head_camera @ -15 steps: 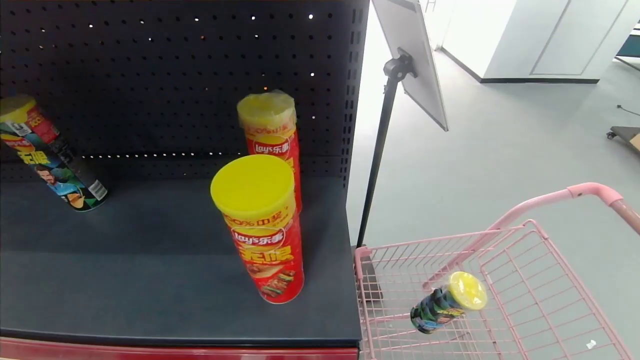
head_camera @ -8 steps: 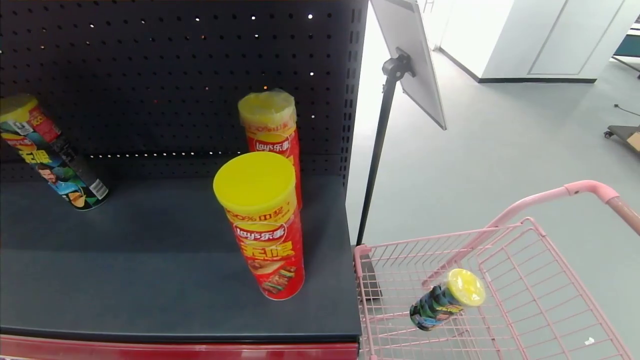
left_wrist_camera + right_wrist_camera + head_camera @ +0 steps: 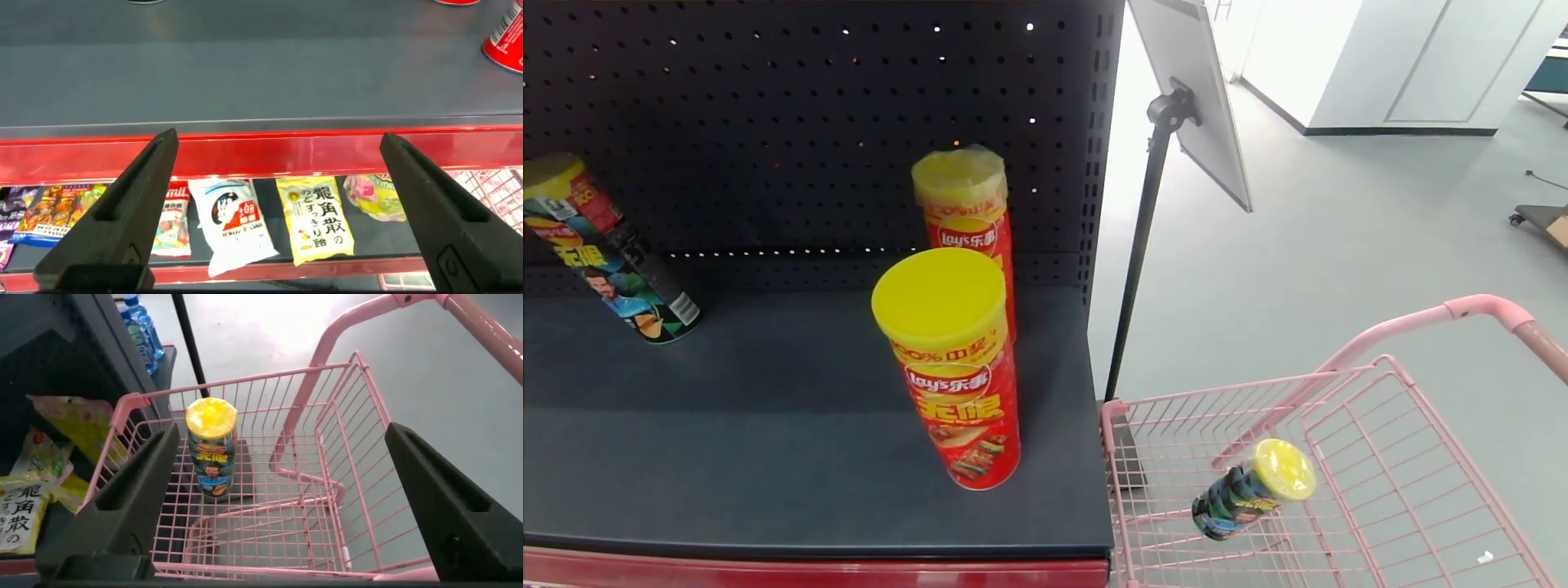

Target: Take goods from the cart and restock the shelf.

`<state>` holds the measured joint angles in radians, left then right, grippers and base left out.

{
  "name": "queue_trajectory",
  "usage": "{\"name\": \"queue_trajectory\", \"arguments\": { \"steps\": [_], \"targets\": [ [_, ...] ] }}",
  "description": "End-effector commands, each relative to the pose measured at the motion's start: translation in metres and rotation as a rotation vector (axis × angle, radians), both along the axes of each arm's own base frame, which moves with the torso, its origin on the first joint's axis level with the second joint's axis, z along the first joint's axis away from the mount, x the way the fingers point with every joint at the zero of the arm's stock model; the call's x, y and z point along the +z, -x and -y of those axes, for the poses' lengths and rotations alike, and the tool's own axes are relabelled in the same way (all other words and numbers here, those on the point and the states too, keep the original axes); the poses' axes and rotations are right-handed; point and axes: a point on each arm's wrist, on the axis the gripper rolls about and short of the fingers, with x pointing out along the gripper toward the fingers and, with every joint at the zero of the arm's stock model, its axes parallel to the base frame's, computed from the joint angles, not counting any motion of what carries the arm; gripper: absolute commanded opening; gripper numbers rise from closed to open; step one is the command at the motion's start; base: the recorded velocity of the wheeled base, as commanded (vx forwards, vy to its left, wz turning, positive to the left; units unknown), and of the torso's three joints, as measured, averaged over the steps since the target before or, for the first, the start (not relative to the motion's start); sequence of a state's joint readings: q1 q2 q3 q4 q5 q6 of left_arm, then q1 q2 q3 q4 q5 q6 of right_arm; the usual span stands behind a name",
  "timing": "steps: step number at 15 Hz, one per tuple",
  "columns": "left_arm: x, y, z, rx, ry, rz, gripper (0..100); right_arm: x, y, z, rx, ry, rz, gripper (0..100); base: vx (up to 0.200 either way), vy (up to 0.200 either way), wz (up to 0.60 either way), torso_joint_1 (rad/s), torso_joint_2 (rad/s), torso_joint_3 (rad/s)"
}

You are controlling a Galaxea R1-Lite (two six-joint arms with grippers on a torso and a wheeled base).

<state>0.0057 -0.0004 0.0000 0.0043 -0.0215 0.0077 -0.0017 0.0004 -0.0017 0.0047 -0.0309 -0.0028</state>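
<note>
- The fingers of the left gripper are spread wide apart. They hold nothing and touch nothing.
- The left gripper hangs in front of the red front edge of the shelf. Under that edge, on a lower board, lie candy bags side by side.
- The fingers of the right gripper are spread wide apart too. They are empty and touch nothing.
- The right gripper hangs over the pink cart, well above its wire floor.
- One dark can with a yellow lid is in the pink cart, near the side next to the shelf. In the right wrist view it looks to stand up, lid on top.
- On the shelf stand two red cans with yellow lids. The front red can is near the right end, and the back red can is just behind it by the black wall with holes.
- Another dark can, the far dark can, stands at the left, well apart from the red ones.
</note>
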Motion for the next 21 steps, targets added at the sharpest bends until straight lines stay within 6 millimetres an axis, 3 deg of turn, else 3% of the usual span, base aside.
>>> {"name": "queue_trajectory", "arguments": {
  "steps": [1,12,21],
  "targets": [
    [0.0000,0.0000,0.0000,0.000,0.000,-0.001,100,0.0000,-0.0001,0.0000,0.000,0.000,-0.001,100,0.000,0.000,0.00,0.000,0.00,0.000],
    [0.0000,0.0000,0.0000,0.000,-0.002,-0.001,100,0.0000,-0.0001,0.0000,0.000,0.000,-0.001,100,0.000,0.000,0.00,0.000,0.00,0.000],
    [0.0000,0.0000,0.0000,0.000,0.000,-0.001,100,0.0000,-0.0001,0.0000,0.000,0.000,-0.001,100,-0.200,0.000,0.00,0.000,0.00,0.001]
  ]
}}
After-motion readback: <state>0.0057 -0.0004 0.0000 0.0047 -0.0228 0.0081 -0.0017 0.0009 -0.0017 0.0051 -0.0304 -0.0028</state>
